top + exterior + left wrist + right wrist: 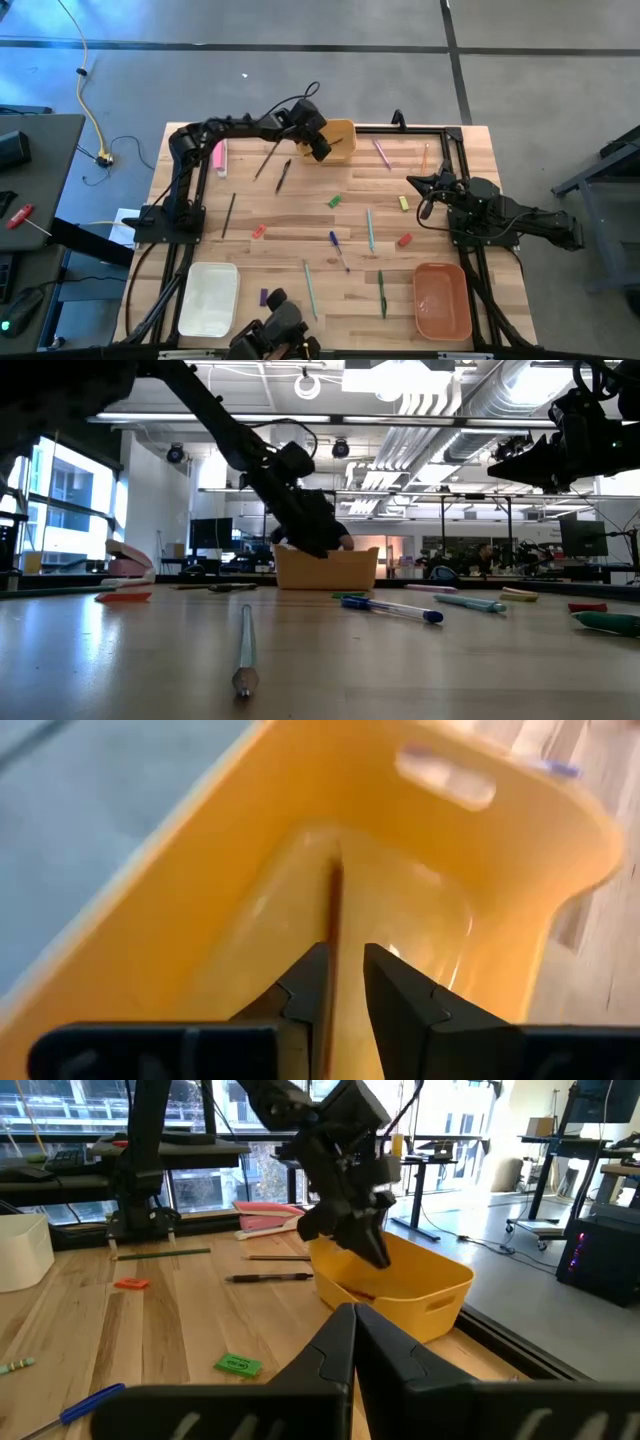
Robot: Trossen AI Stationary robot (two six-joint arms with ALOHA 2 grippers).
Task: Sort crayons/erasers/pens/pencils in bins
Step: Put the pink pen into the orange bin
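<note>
My left gripper [318,148] hangs over the yellow-orange bin [342,138] at the table's far middle, its fingers down inside it and a narrow gap apart. A brown pencil [334,920] runs through that gap. My right gripper [415,182] is shut and empty above the table's right side, and also shows in its wrist view [355,1320]. Dark pencils [268,160] [229,213], bright pens [370,228] [338,248] [381,293] and short crayons or erasers [334,201] [258,231] [404,240] lie flat on the table. My left gripper has the pencil's near part [328,1010] in the gap between its fingers, beside the inner side of one finger [312,982]. The gap is wider than the pencil, so I cannot tell whether it is held. The fingers point down along it. The pencil's far end [336,870] rests on the bin's floor.
The white bin [208,298] stands at the near left and the salmon bin [441,300] at the near right. A thick pink bar [218,155] lies at the far left by the left arm's base. A black frame [460,150] runs round the work area.
</note>
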